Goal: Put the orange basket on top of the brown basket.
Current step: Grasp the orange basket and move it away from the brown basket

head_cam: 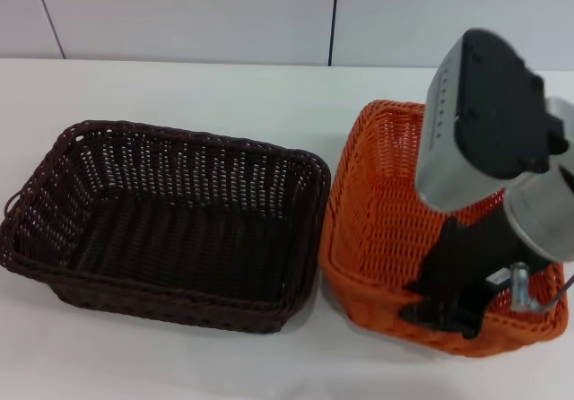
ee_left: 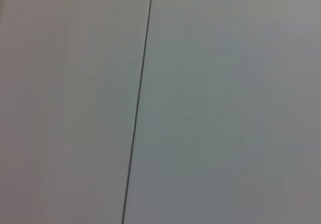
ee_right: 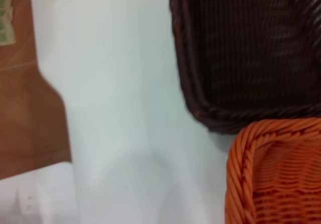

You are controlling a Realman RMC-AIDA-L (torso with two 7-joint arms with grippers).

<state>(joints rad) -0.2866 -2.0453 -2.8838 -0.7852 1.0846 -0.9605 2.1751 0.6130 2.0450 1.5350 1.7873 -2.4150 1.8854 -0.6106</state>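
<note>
The orange basket point(head_cam: 377, 203) stands on the white table at the right, its long side close against the brown basket point(head_cam: 170, 221) on the left. Both are upright and empty. My right arm reaches down over the orange basket, and my right gripper point(head_cam: 444, 315) sits at the middle of that basket's near rim, its black body covering the rim there. In the right wrist view a corner of the orange basket point(ee_right: 276, 174) lies beside a corner of the brown basket point(ee_right: 241, 48). My left arm is out of view.
The white table point(head_cam: 224, 86) runs back to a pale panelled wall point(ee_left: 200, 108). In the right wrist view the table's edge gives way to a brown floor point(ee_right: 25, 93). Bare tabletop point(head_cam: 179, 364) lies in front of the baskets.
</note>
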